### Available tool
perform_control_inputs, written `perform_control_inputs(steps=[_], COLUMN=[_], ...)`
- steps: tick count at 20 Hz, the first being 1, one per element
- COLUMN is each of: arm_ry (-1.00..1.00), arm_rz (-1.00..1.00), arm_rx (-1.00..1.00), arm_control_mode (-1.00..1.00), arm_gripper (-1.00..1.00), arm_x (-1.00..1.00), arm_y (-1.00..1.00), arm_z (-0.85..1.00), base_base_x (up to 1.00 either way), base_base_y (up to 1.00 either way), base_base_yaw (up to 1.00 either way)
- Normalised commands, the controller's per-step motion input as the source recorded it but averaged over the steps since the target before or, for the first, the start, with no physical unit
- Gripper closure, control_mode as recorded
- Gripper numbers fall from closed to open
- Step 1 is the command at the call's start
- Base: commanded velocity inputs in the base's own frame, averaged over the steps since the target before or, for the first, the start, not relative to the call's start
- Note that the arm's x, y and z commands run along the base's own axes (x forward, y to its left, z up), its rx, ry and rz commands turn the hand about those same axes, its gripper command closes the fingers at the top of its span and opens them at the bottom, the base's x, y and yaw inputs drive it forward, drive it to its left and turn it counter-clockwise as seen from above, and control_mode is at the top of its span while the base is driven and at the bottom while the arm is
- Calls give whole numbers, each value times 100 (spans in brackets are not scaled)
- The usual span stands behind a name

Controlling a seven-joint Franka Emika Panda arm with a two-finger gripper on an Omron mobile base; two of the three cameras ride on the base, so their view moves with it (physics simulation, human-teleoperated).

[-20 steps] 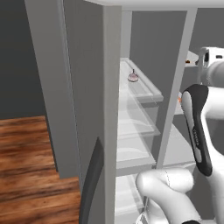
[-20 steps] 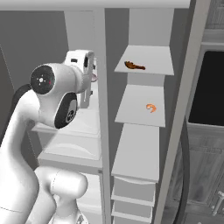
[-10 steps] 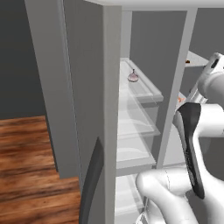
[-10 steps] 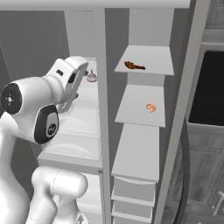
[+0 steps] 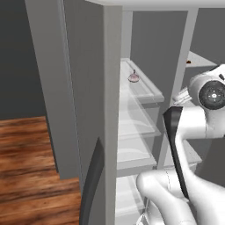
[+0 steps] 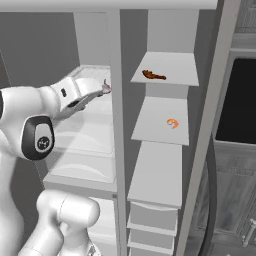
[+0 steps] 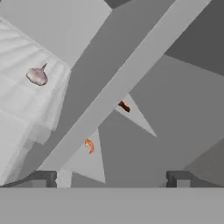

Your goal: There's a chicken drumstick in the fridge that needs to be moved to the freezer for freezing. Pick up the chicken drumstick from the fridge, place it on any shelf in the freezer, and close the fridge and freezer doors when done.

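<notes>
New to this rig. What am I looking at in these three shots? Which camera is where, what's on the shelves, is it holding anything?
It is a rendered kitchen with a white robot arm on a driving base, facing an open side-by-side fridge and freezer. Two pictures come from cameras on the base, behind the arm to its left and right. The third looks along the gripper from the hand, so it is tilted.

The narrow freezer compartment has plain grey shelves: the chicken drumstick lies on the upper shelf, and an orange curled bit on the one below. A pinkish round item sits on a ribbed white shelf in the wider fridge side. Both doors stand open.

The jaws are spread apart with nothing between them, so nothing is held.
</notes>
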Motion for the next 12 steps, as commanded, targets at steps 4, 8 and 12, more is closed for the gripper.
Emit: perform_control_inputs(steps=[4, 8, 12], arm_ry=[4, 5, 0], arm_rz=[-8, 5, 27], arm_rx=[58, 49, 22], arm_control_mode=[-100, -100, -100], arm_gripper=[-100, -100, -100], arm_x=[-12, -11, -11], arm_y=[-6, -19, -3], arm_z=[-1, -3, -19], base_base_x=[0, 0, 0], base_base_y=[0, 0, 0], base_base_yaw=[0, 0, 0])
